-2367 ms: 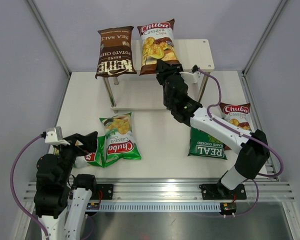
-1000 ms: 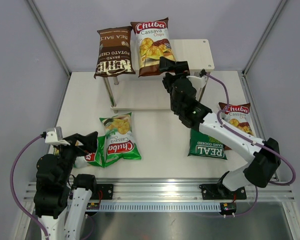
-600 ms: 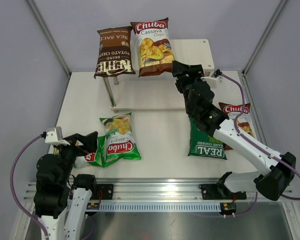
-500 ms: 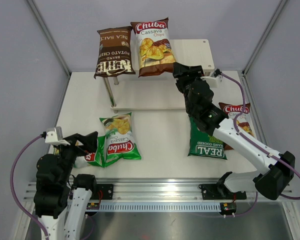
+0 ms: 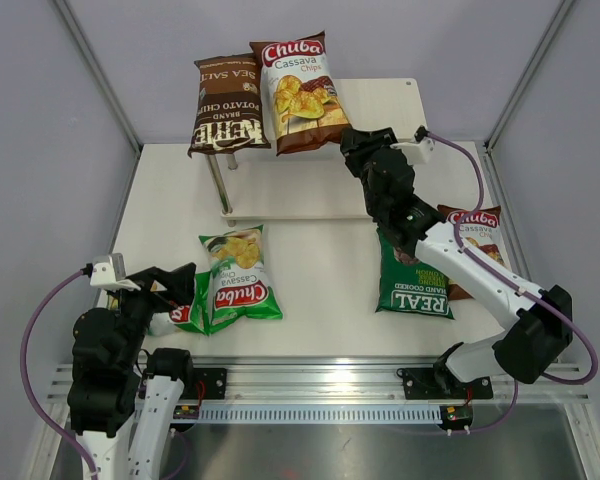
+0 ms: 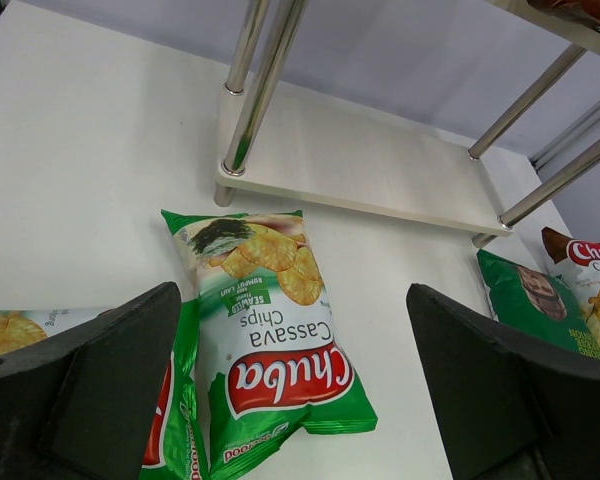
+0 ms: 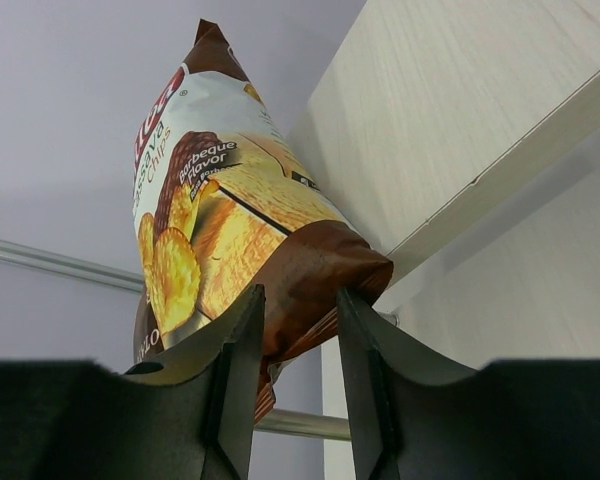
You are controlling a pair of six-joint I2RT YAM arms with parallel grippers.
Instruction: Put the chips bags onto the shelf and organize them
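The right tool (image 7: pixel 295 310), only partly open a second ago, now clamps the white-brown Chuba bag (image 5: pixel 295 90) on the shelf (image 5: pixel 390 105) top board, beside the Kettle bag (image 5: pixel 225 105). The left tool (image 6: pixel 292 330) stands apart, well in front of the shelf.

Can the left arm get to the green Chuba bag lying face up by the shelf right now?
Probably yes. The left gripper hangs open right beside the green Chuba bag, which lies flat with nothing on top; a second green bag only abuts one edge.

light: bright, even, from above | shadows: soft — beneath shelf (image 5: pixel 390 100) | glare: its metal legs (image 6: pixel 261 80) | focus: sharp
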